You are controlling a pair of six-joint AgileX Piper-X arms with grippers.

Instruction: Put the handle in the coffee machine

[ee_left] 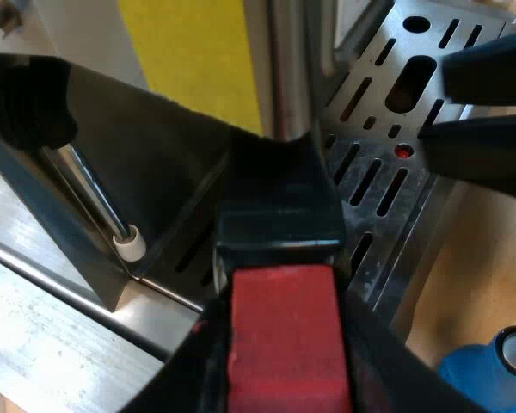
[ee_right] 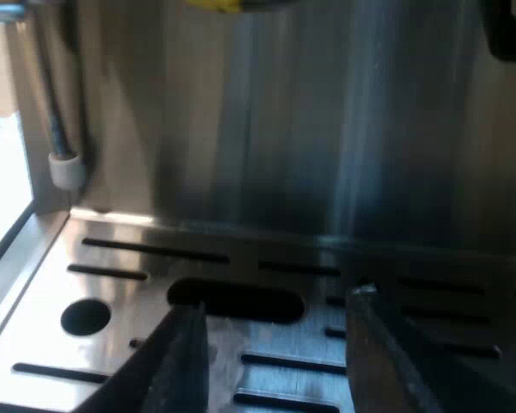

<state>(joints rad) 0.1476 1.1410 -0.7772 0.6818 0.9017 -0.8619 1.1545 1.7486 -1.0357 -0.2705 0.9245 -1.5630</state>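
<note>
**Handle held at the machine's front, right gripper open over the tray**

My left gripper [ee_left: 284, 344] is clamped on the handle [ee_left: 279, 215]. Its black fingers [ee_left: 387, 353] press on both sides of the red end [ee_left: 284, 335], which sits closest to my left wrist camera. From there the dark stem runs forward to the coffee machine [ee_left: 155, 163] and meets a metal column above the drip tray [ee_left: 370, 258]. I cannot tell from here whether the far end is locked in or only resting against the machine.

Beside the handle, the steam pipe [ee_left: 90, 194] slants down along the machine's dark wall, and its white tip [ee_left: 131, 245] is close to the tray. A yellow label [ee_left: 198, 52] shows on the machine above the handle.

My right gripper [ee_left: 434, 107] hangs over the slotted tray beyond the handle, apart from it. In its own view the right gripper [ee_right: 275, 310] is spread wide with nothing between its fingers [ee_right: 181, 361]. They are just above the tray's [ee_right: 112, 258] long slots and face the steel back wall. The steam pipe [ee_right: 56, 120] hangs at the tray's far edge.

A blue tamper [ee_left: 490, 370] stands on the table [ee_left: 473, 249] just off the tray's edge.
</note>
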